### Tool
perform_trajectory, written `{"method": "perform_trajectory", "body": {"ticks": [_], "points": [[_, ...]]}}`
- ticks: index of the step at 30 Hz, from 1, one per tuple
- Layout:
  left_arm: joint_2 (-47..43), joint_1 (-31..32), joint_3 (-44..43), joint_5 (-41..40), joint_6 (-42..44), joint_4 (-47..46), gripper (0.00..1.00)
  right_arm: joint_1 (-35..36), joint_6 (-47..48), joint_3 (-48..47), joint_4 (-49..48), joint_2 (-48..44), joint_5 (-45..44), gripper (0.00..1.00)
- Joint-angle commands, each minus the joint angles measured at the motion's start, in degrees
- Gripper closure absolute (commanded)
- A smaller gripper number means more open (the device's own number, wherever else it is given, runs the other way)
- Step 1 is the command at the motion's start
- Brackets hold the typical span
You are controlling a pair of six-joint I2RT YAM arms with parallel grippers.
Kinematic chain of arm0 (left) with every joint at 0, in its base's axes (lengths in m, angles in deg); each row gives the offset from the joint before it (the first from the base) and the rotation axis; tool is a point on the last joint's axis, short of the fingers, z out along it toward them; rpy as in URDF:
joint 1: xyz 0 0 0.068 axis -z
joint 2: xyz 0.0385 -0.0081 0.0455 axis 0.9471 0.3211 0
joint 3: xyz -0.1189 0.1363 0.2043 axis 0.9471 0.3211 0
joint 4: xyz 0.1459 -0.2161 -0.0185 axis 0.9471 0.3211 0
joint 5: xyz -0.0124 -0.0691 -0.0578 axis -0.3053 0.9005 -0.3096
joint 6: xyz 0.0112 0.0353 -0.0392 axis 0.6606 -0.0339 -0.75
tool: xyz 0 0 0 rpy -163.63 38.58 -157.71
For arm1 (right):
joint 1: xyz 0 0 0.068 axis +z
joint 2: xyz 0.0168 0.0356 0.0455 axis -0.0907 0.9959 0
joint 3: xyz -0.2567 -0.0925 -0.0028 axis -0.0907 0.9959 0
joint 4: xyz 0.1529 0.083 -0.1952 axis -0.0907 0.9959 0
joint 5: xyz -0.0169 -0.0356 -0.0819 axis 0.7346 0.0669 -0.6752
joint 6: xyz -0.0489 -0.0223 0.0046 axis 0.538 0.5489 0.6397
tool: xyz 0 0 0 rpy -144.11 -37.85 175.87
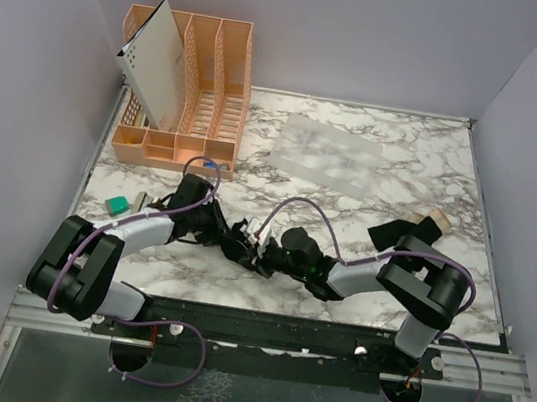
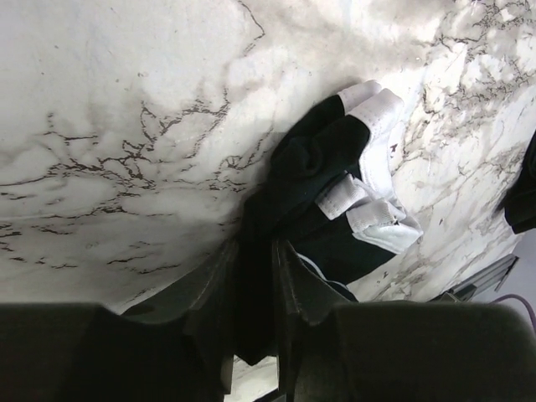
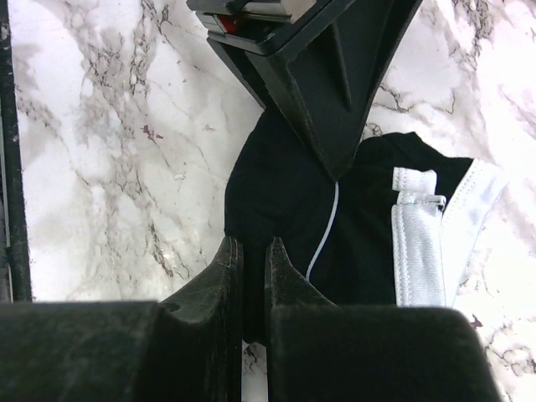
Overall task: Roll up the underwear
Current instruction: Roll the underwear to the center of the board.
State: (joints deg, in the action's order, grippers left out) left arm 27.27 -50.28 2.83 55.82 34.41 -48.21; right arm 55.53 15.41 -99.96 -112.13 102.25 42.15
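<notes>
From above, both arms reach to the middle of the white marble-patterned table (image 1: 426,164). The left gripper (image 1: 224,237) and the right gripper (image 1: 262,255) meet at a soft black fabric underwear with a white band (image 1: 240,242). A second black garment with a tan band (image 1: 390,235) lies well apart on the right. A peach plastic rack (image 1: 211,81) stands at the far left.

In the left wrist view, the left gripper (image 2: 255,255) is slightly open around a fold of the underwear (image 2: 322,167), which is bunched on the marble.

In the right wrist view, the right gripper (image 3: 253,255) pinches the underwear's (image 3: 280,193) near edge. The left gripper (image 3: 335,126) meets the cloth from the opposite side.
</notes>
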Motion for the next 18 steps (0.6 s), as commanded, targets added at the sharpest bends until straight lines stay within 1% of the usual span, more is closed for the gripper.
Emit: {"method": "perform_trajectory", "body": {"ticks": [1, 2, 3, 5, 8, 10, 12, 16, 18], "points": [[0.97, 0.01, 0.1, -3.69, 2.08, 6.11, 0.69, 0.04, -5.99, 0.68, 5.69, 3.09, 3.71, 0.96], [0.56, 0.01, -0.14, -4.1, 2.29, 6.76, 0.6, -0.3, -6.64, 0.7, 5.33, 3.26, 4.34, 0.96], [0.09, -0.05, -0.58, -4.62, 2.6, 7.64, 0.55, -0.86, -8.93, 0.78, 4.95, 3.48, 5.26, 0.96], [-1.0, -0.14, -1.36, -5.72, 3.15, 9.27, 0.53, -2.08, -11.71, 0.88, 4.14, 4.15, 7.48, 0.96], [-3.03, -0.48, -2.04, -7.5, 3.54, 11.12, 0.41, -3.85, -15.11, 1.28, 2.58, 5.25, 10.86, 0.96], [-4.34, -0.81, -2.18, -8.18, 3.86, 11.68, 0.38, -5.12, -17.59, 1.76, 0.93, 6.0, 13.28, 0.96], [-5.67, -1.03, -1.91, -8.4, 3.83, 11.83, 0.31, -6.63, -21.01, 2.44, -2.21, 6.95, 16.19, 0.96], [-9.8, -1.13, -0.17, -7.23, 4.54, 9.56, 0.22, -10.97, -28.86, 2.99, -7.37, 10.29, 22.5, 0.95], [-12.49, -1.13, 1.32, -5.1, 5.06, 7.18, 0.17, -13.34, -33.16, 3.28, -11.51, 12.66, 26.23, 0.94]]}}
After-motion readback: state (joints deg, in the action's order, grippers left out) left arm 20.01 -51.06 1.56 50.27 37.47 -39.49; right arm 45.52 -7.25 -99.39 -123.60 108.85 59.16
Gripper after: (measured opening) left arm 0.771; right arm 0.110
